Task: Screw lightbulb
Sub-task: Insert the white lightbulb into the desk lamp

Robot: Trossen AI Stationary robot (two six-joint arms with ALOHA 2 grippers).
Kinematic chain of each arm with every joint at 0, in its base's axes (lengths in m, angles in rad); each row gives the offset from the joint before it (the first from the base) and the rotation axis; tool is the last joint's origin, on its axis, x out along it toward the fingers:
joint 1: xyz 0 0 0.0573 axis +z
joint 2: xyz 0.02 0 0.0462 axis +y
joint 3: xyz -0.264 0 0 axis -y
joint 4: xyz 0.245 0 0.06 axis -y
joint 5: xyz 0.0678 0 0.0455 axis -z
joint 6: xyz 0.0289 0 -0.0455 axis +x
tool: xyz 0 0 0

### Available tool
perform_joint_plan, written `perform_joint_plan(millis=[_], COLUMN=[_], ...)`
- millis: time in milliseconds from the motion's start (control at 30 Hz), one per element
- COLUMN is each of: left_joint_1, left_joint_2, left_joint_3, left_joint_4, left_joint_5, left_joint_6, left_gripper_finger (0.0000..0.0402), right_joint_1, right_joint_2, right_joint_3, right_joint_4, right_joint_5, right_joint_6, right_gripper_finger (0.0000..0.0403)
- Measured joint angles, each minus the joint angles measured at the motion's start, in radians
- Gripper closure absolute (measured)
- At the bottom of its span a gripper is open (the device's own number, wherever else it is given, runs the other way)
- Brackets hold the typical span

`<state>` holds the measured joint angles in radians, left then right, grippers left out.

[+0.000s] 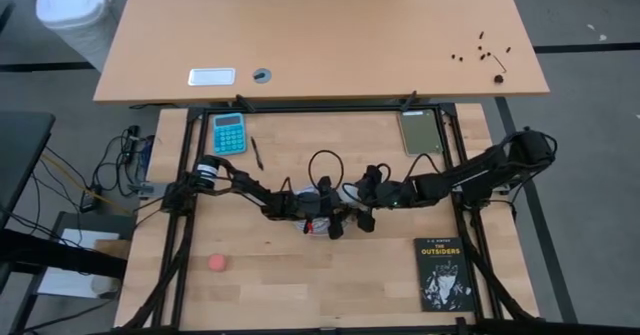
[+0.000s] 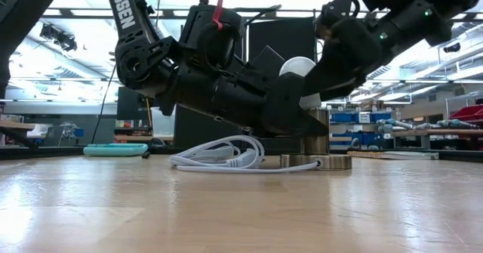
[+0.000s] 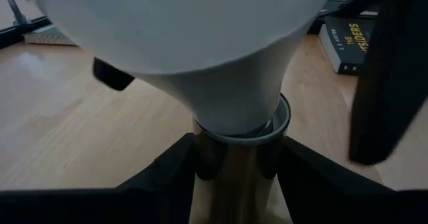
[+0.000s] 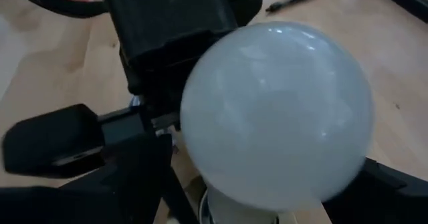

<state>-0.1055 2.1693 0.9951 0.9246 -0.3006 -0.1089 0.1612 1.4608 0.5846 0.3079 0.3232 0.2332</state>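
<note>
So there's one white frosted pear-shaped lightbulb (image 4: 277,114) near the middle of the high view, standing neck-down in one brass-coloured metal socket (image 3: 234,170) on the wooden desk (image 1: 300,285). Left gripper (image 3: 234,184) is clamped around the socket; right gripper (image 1: 345,220) sits right at the bulb, its fingers open. Also one coiled white cord (image 2: 226,155), one teal calculator (image 1: 229,132), one black paperback book (image 1: 445,274), one small red ball (image 1: 217,263).

"THE OUTSIDERS" on the black book (image 1: 443,274); "ROSSEN" lettering on the left arm (image 2: 123,11).
</note>
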Motion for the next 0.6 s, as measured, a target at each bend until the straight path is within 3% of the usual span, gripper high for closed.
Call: perform_joint_plan(millis=[133, 600], left_joint_1=[0.0, 0.0], left_joint_2=[0.0, 0.0], left_joint_3=[0.0, 0.0], left_joint_4=[0.0, -0.003], left_joint_5=[0.0, 0.005], left_joint_6=[0.0, 0.0], left_gripper_finger=[0.0219, 0.0219], right_joint_1=[0.0, 0.024], right_joint_2=[0.035, 0.042], right_joint_3=[0.0, 0.0], right_joint_4=[0.08, 0.11], right_joint_5=[0.027, 0.076], right_joint_6=[-0.031, -0.053], right_gripper_finger=[0.0067, 0.0119])
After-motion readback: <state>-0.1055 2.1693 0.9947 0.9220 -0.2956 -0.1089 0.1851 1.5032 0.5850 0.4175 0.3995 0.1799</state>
